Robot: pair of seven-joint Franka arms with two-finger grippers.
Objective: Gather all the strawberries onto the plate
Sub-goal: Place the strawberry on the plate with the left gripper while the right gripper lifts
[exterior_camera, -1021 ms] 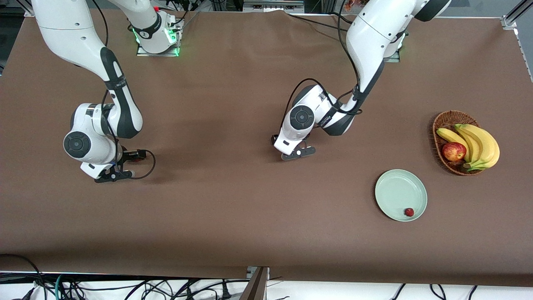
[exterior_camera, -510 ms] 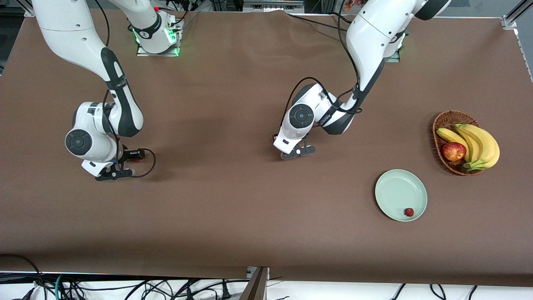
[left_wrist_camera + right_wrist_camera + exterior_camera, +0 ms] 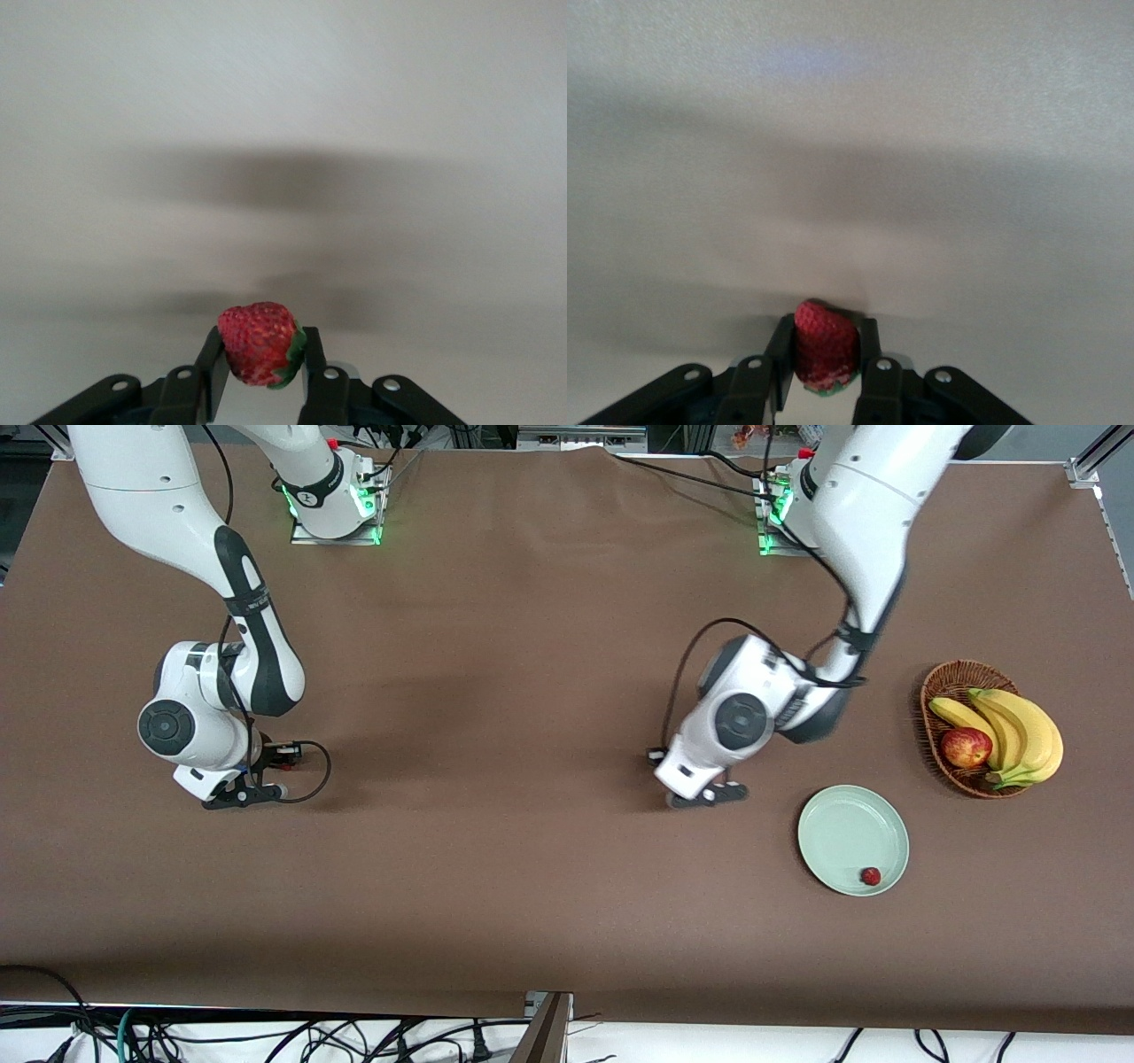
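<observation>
One strawberry lies in the mint-green plate, near the rim closest to the front camera. My left gripper hangs over the brown table well short of the plate, toward the right arm's end. In the left wrist view it is shut on a second strawberry with a green cap. My right gripper sits low over the table at the right arm's end. It is shut on a third strawberry. Both held berries are hidden under the hands in the front view.
A brown wicker basket stands at the left arm's end, farther from the front camera than the plate. It holds bananas and a red-yellow apple. Cables hang along the table's near edge.
The left arm has swung from the middle of the table toward the plate with its strawberry. The right gripper has shut on its strawberry and barely moved.
</observation>
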